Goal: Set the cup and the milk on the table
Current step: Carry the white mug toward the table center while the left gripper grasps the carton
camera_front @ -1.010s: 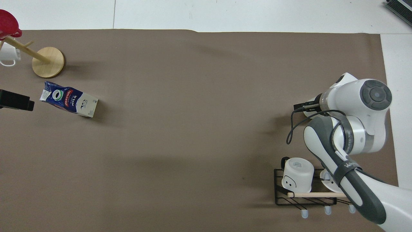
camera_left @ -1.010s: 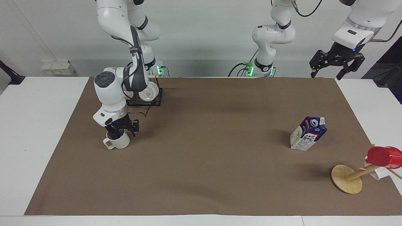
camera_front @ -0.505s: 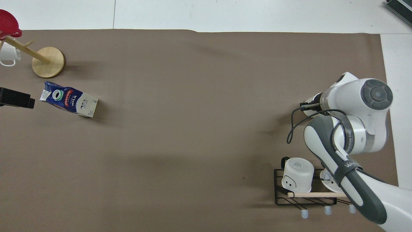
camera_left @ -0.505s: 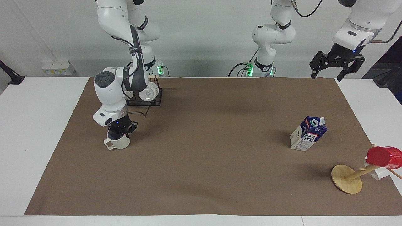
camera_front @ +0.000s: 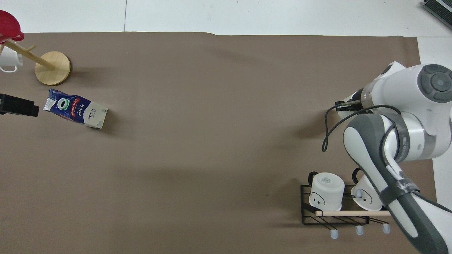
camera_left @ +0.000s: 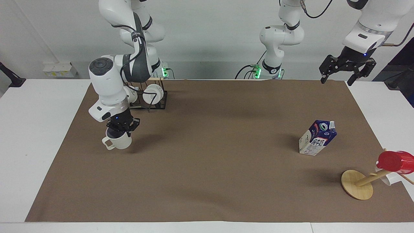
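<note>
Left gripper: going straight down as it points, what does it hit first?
Probably the milk carton, since the left gripper hangs over the milk; depth unclear.

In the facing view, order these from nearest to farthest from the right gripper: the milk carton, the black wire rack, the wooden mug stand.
1. The black wire rack, just robot-side of the right gripper, which holds the cup.
2. The milk carton, toward the left arm's end.
3. The wooden mug stand, at the left arm's end.

cream cup (camera_left: 120,141) — 1 | milk carton (camera_left: 317,138) — 1 | white mugs (camera_front: 326,191) (camera_front: 367,198) (camera_front: 7,60) — 3 | red cup (camera_left: 395,161) — 1 | racks (camera_front: 335,211) (camera_left: 357,184) — 2
</note>
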`<action>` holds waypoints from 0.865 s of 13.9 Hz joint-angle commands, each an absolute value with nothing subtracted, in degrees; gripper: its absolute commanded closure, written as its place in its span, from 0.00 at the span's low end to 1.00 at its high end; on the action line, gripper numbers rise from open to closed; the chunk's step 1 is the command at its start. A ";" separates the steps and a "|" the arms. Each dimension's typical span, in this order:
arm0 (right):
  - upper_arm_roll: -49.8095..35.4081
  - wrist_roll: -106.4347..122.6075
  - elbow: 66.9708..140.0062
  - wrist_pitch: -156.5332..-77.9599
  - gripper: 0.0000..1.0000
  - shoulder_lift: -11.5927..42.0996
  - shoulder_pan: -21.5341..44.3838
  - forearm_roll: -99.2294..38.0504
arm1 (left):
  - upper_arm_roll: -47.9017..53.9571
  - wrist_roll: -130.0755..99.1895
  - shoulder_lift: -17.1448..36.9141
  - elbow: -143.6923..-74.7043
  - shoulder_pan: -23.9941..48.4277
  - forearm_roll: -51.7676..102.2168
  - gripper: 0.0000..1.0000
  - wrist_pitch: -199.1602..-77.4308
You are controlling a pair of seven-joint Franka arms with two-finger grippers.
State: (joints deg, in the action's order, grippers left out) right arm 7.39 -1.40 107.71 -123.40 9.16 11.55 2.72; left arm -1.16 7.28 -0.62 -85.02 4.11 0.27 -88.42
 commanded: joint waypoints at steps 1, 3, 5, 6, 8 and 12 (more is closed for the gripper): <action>7.29 -7.97 105.12 -122.08 1.00 10.11 15.63 3.08 | -1.23 7.82 -1.85 -88.06 3.52 1.32 0.00 -91.14; 7.29 -14.82 103.98 -122.87 1.00 10.28 19.32 3.08 | -1.23 7.73 -1.50 -89.46 3.52 1.41 0.00 -92.80; 7.29 -18.26 101.88 -122.26 1.00 11.59 23.27 3.08 | -1.23 7.73 -1.41 -92.18 3.52 1.41 0.00 -96.22; 7.29 -21.15 100.65 -122.17 1.00 12.56 25.21 3.16 | -1.23 7.73 -1.32 -92.89 3.52 1.41 0.00 -97.55; 7.29 -27.22 97.49 -122.08 1.00 15.11 28.20 2.99 | -1.23 7.82 -0.88 -93.34 3.52 1.41 0.00 -98.70; 7.29 -35.14 97.03 -123.13 1.00 17.22 33.56 3.16 | -1.32 10.45 0.35 -95.17 2.73 1.41 0.00 -101.67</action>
